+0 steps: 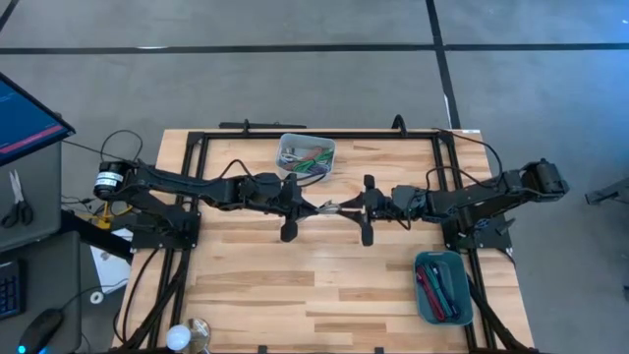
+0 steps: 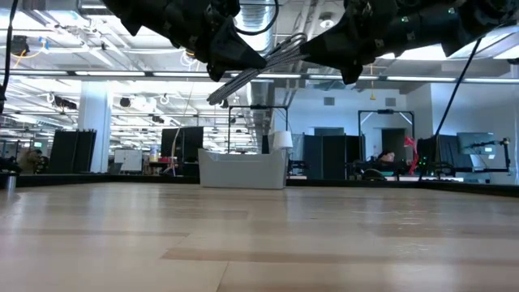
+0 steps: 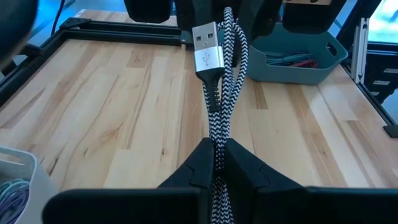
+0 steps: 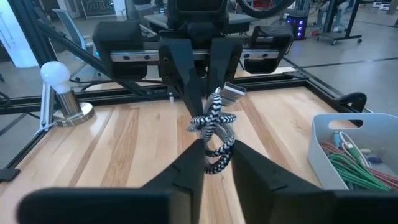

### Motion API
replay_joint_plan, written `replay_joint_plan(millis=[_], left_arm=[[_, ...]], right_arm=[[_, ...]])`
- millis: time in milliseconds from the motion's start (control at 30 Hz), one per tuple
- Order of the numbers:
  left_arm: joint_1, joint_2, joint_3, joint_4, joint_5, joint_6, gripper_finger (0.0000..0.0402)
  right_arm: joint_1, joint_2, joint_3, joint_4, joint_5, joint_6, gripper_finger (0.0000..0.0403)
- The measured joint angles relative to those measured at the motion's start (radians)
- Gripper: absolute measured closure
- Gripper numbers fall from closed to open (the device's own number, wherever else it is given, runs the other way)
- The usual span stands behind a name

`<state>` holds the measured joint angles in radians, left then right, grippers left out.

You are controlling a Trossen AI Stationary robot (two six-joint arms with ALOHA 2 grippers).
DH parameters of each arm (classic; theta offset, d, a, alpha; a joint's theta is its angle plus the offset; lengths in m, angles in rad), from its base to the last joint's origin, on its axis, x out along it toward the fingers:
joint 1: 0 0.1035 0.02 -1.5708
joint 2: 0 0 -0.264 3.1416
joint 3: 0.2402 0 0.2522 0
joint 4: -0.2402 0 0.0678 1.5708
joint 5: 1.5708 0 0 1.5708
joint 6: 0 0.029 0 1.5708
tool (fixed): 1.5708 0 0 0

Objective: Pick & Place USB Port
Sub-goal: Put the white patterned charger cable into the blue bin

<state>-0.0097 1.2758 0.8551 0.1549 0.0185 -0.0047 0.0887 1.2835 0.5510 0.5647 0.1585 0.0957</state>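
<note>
A black-and-white braided USB cable (image 1: pixel 332 207) with a silver USB plug (image 3: pixel 207 50) hangs in the air between my two grippers, above the middle of the table. My left gripper (image 1: pixel 314 206) is shut on it from the table's left. My right gripper (image 1: pixel 352 206) is closing on it from the table's right. In the low view the cable strands (image 2: pixel 259 69) run between both grippers, well clear of the tabletop. My left gripper pinches the doubled braided strands (image 3: pixel 217 152) between its two fingers, a short way behind the plug. The fingers come level from the table's left, along the cable. The cable is lifted clear of the table. My right gripper is closing on the looped bundle of braided cable (image 4: pixel 216 146) between its two fingers. The fingers come level from the table's right. The plug (image 4: pixel 233 92) sticks out beyond the fingertips toward my left gripper, and the bundle is clear of the table.
A white bin (image 1: pixel 307 157) with coloured cables stands at the far middle of the table. A teal bin (image 1: pixel 442 287) with pens or cables stands at the near right. A black frame (image 1: pixel 197 138) runs around the table's edges. A lamp bulb (image 4: pixel 56 74) stands at the near left.
</note>
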Motion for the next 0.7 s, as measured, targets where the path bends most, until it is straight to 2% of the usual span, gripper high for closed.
replay_joint_plan(millis=[267, 400, 700], left_arm=[[0.000, 0.001, -0.001, 0.001, -0.003, 0.000, 0.0374], [0.000, 0.001, -0.001, 0.002, 0.000, 0.000, 0.0353], [0.000, 0.001, -0.001, 0.011, 0.000, -0.008, 0.0342]], right_arm=[[-0.015, 0.000, 0.000, -0.002, -0.003, -0.007, 0.0394], [-0.015, 0.000, 0.000, -0.003, -0.003, -0.034, 0.0397], [-0.015, 0.000, 0.000, -0.009, -0.002, -0.046, 0.0401]])
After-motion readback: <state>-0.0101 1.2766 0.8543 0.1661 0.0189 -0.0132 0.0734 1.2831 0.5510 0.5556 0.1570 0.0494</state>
